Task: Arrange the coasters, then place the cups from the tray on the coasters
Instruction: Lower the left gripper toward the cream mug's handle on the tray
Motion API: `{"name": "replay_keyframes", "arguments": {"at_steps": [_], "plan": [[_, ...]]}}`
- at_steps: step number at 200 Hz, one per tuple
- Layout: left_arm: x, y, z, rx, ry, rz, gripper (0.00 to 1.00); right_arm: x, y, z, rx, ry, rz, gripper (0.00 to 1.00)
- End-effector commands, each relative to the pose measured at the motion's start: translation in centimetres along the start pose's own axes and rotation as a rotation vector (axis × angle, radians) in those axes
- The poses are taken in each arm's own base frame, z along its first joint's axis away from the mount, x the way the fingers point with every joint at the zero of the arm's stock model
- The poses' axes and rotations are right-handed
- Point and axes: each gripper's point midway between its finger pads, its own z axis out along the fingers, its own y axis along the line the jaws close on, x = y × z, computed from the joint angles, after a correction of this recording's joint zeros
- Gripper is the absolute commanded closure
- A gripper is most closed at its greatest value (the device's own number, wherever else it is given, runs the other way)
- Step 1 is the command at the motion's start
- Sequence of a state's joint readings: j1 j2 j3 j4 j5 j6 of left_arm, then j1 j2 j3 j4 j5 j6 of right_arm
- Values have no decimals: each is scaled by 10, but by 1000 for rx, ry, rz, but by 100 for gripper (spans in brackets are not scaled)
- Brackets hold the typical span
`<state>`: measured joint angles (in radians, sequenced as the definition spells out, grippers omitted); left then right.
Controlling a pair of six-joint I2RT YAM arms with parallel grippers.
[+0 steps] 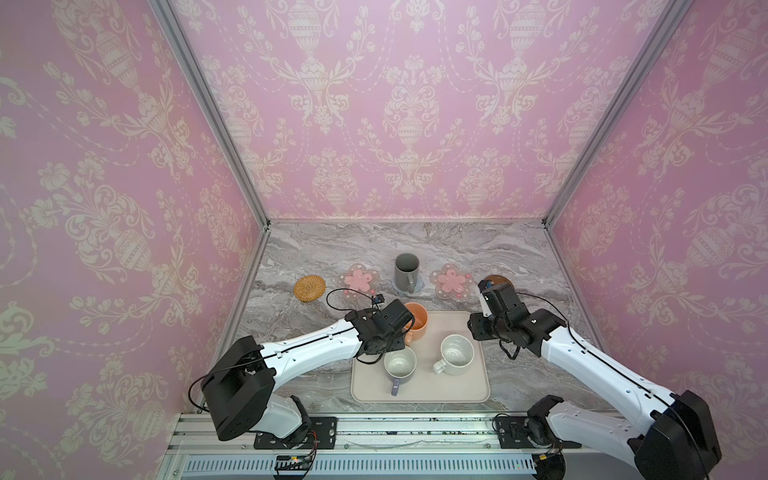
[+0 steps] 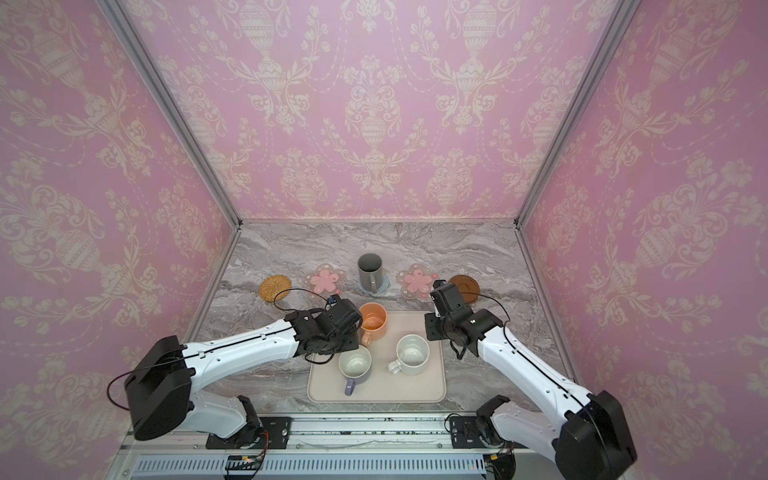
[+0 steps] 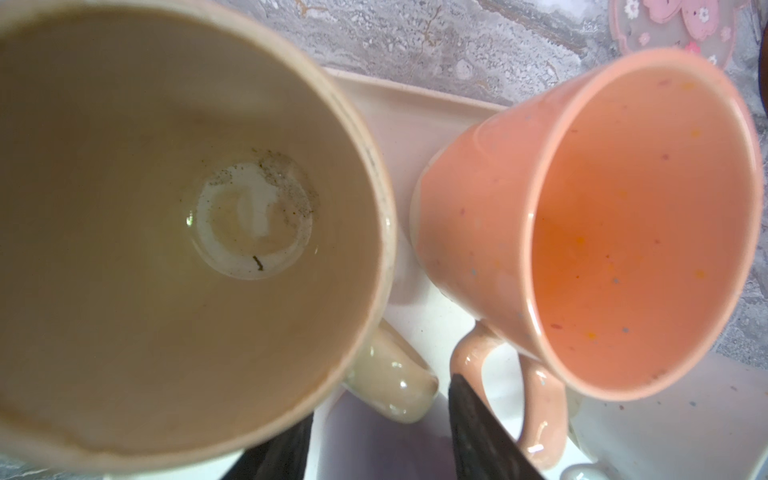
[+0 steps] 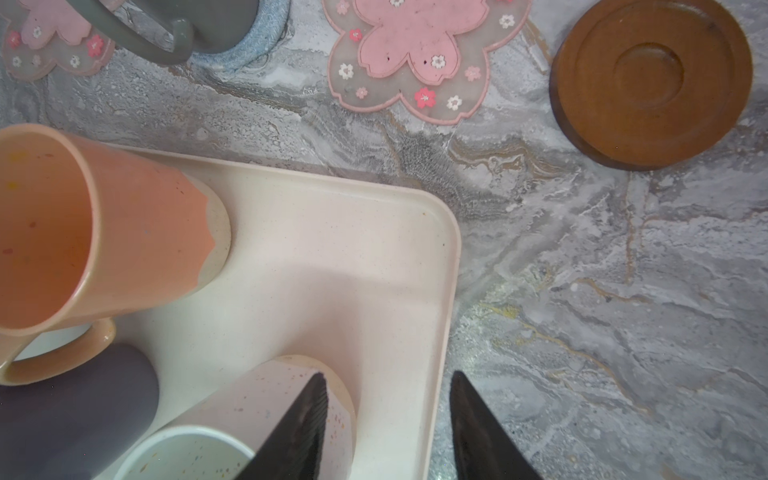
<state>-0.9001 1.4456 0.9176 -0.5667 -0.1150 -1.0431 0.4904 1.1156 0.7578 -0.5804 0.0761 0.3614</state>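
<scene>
The beige-yellow mug (image 3: 187, 228) is at the far left corner of the tray (image 1: 453, 388), its handle between the fingers (image 3: 478, 432) of the left end effector (image 3: 382, 395); whether they pinch it I cannot tell; the peach mug (image 1: 417, 318), lavender mug (image 1: 400, 362) and speckled white mug (image 1: 457, 352) stand on the tray too, which lies by the tabletop's near edge; the right end effector (image 4: 388, 376) hangs agape and empty over the tray's far right corner; further back the dark grey mug (image 1: 406, 272) stands on the knitted coaster (image 4: 262, 37), between the left flower coaster (image 1: 359, 279) and the right flower coaster (image 1: 451, 280); the rattan coaster (image 1: 309, 287) lies toward the left edge, the wooden disc (image 4: 652, 79) toward the right.
</scene>
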Motion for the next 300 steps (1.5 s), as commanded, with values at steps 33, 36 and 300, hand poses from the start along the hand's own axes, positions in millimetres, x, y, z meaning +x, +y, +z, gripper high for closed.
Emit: {"name": "replay_keyframes", "arguments": {"at_steps": [33, 36, 300], "plan": [[6, 33, -10, -87, -23, -59, 49, -13, 6, 1, -19, -6, -23, 51], [6, 34, -11, -87, -23, -61, 49, -13, 6, 2, -20, -4, -24, 51], [43, 96, -66, -173, 63, 180, 54, -2, 12, 10, -58, 35, 14, 53]]}}
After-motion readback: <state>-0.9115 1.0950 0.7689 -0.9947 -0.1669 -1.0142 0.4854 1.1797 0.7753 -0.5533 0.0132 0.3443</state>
